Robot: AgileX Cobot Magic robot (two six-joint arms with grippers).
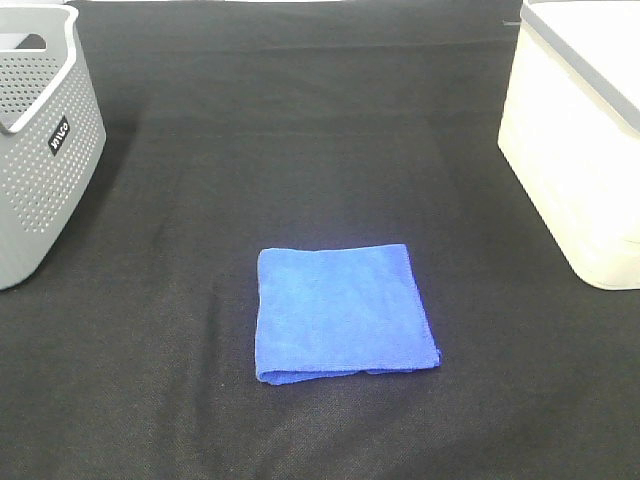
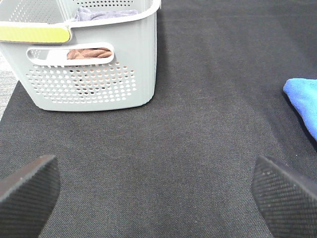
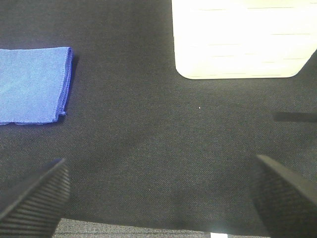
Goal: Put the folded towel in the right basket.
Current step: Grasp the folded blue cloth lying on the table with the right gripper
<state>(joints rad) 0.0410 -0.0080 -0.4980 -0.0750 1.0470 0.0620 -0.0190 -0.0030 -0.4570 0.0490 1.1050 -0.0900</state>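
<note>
A folded blue towel (image 1: 342, 312) lies flat on the black mat, a little front of the middle. It shows in the right wrist view (image 3: 30, 84) and its corner in the left wrist view (image 2: 303, 101). The right basket (image 1: 585, 140) is white and stands at the right edge; it shows in the right wrist view (image 3: 242, 39). Neither arm shows in the exterior high view. My left gripper (image 2: 156, 191) is open and empty above the mat. My right gripper (image 3: 158, 191) is open and empty, between towel and basket.
A grey perforated basket (image 1: 40, 130) stands at the left edge; the left wrist view shows it (image 2: 89, 74) holding brown and grey cloths. The black mat (image 1: 300, 150) covers the table.
</note>
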